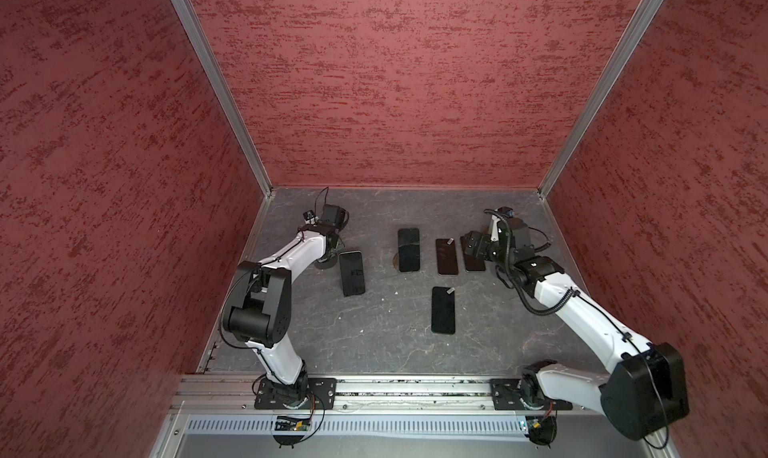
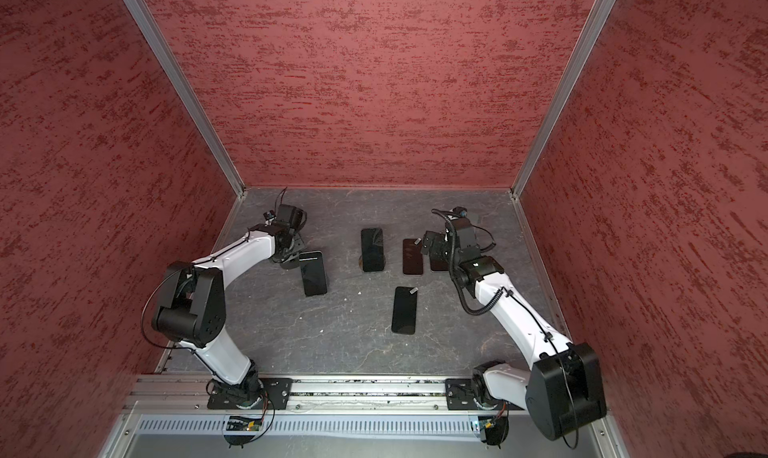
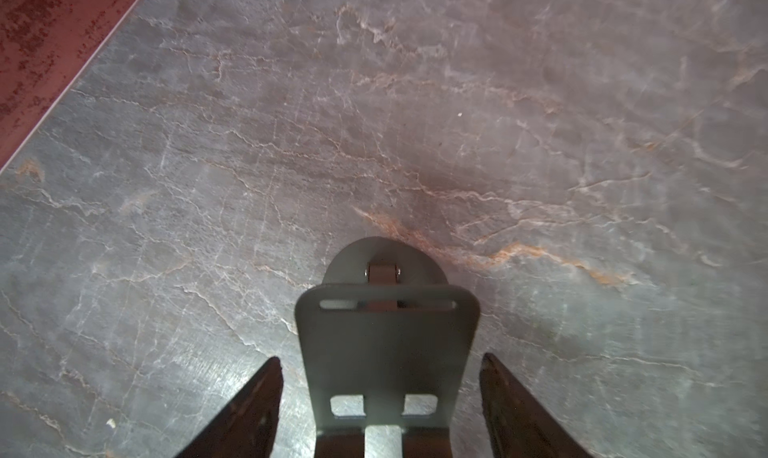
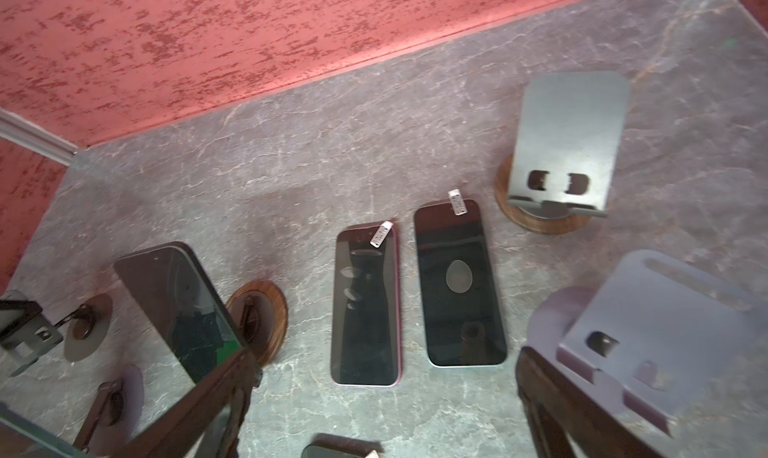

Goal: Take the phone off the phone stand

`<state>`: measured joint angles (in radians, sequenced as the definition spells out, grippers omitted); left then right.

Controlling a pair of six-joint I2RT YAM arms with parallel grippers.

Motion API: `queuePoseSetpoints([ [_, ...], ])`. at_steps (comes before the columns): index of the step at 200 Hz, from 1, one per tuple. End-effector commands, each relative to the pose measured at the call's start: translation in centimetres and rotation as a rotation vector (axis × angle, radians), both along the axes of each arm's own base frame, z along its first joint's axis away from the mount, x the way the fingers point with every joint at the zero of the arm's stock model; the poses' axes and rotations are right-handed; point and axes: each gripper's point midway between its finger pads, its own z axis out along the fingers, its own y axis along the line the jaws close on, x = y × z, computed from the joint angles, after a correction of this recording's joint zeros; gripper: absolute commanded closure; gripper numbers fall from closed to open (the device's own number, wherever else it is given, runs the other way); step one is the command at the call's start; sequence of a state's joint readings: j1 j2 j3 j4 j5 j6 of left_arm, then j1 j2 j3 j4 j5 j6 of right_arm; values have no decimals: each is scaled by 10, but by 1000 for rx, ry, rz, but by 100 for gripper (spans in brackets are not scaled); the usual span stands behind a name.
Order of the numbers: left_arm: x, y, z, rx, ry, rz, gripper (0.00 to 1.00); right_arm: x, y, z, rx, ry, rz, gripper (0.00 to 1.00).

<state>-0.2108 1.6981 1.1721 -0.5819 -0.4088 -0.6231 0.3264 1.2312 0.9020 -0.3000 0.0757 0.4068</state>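
Left tool (image 3: 381, 356), jaws part-open and empty astride bare grey stand (image 3: 386, 344) (the phone (image 1: 352, 272) alongside is propped on another stand); right tool (image 4: 386, 352) wide open, empty, likely free for propped phone (image 1: 408, 250).

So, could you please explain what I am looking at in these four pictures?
Two robot arms stand at a grey table. Both top views look down on everything; each wrist view looks out along one gripper. One dark phone leans on a wooden-based phone stand; another leans on a stand at the left, and three other phones lie on the table. The left gripper is open, its fingers either side of an empty grey stand, gripping nothing. The right gripper is open too, holding nothing. Other empty stands show in the right wrist view.
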Motion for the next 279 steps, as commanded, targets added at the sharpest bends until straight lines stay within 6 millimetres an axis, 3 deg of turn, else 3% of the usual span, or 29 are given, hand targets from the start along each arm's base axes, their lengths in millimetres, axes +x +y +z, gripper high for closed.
queuePoseSetpoints([
  [1, -2, 4, 23, -15, -65, 12, 23, 4, 12, 7, -10, -6, 21, 1],
  [54, -15, 6, 60, -35, -159, 1, 15, 10, 39, 4, -31, 7, 76, 1],
  [128, -49, -19, 112, -177, -347, -140, 0, 15, 83, -4, -63, 30, 155, 1],
  [138, -55, -21, 114, -182, -354, -153, 0, 16, 89, 1, -60, 18, 165, 1],
  [143, -58, -22, 115, -188, -358, -163, 1, 17, 94, -9, -72, 42, 172, 1],
  [181, -78, -38, 126, -246, -386, -271, 0, 20, 118, -15, -91, 53, 213, 1],
  [279, -109, -103, 140, -380, -419, -594, 0, 26, 163, -37, -99, 75, 260, 1],
])
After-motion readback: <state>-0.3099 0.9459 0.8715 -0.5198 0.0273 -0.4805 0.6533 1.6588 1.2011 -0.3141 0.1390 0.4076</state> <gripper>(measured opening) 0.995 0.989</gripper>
